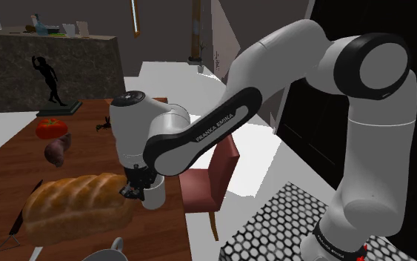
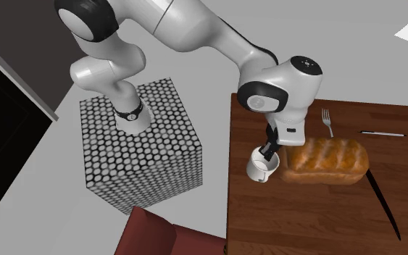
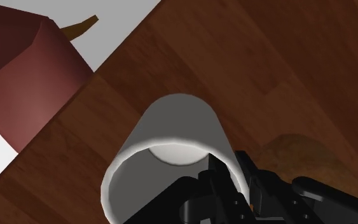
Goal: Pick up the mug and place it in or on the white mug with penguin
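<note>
**Materials / finish, obs. log**

Table [image 2: 304, 217] looked wood: dk brown, grain visible, low sheen. Mug [image 3: 174, 118] was plain white-grey, smooth, matt; material n/d. Loaf [image 2: 325, 161] crust appeared rough, golden-brown, slight gloss. Chair [image 1: 210, 182]: maroon, flat matt. Stand [image 2: 151, 145] carried blk/wht hex pattern. Arm [image 2: 195, 29] shells were white, smooth, softly glossy; gripper [image 2: 269, 153] blk, matt.
</note>
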